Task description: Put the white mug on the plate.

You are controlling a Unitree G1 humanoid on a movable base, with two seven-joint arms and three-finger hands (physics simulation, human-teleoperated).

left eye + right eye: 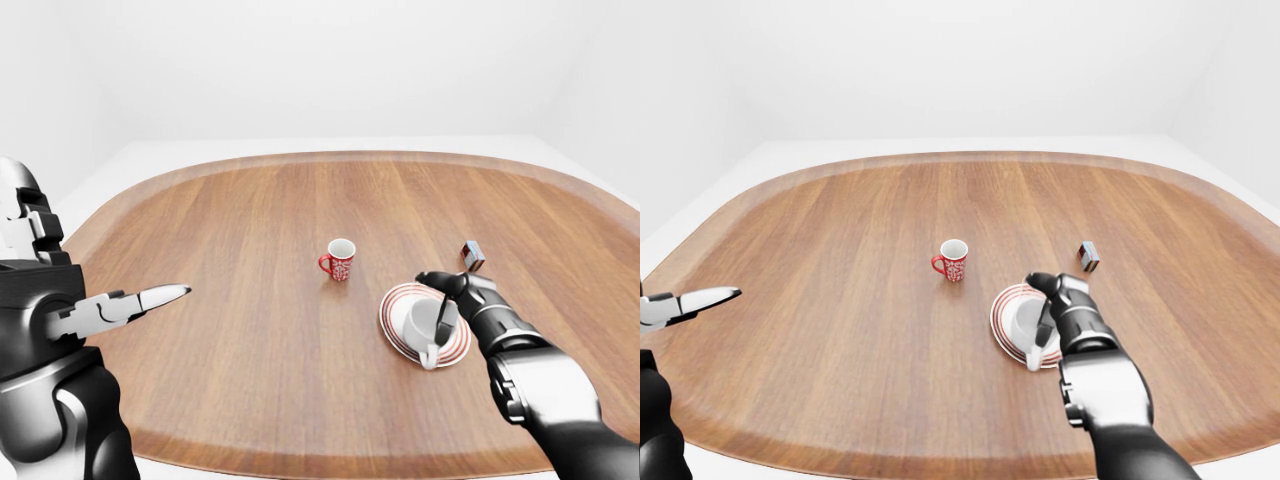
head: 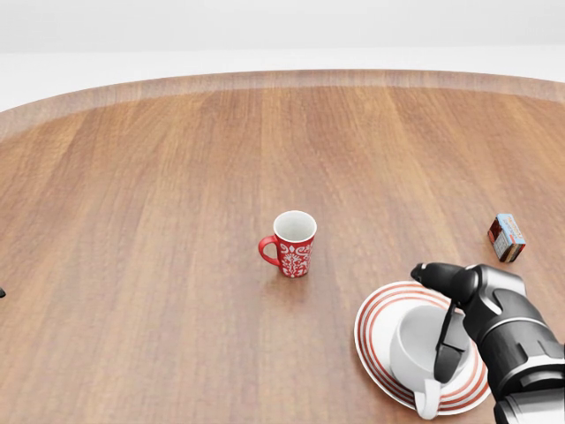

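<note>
The white mug stands upright on the red-ringed white plate at the lower right of the head view, its handle pointing to the bottom edge. My right hand is at the mug's right side with its fingers spread. One finger reaches past the rim without touching, another hangs down along the mug's right wall. In the left-eye view my left hand hovers at the far left, open and holding nothing, well away from the plate.
A red patterned mug stands near the middle of the wooden table, up and left of the plate. A small box lies above and to the right of the plate, near my right forearm.
</note>
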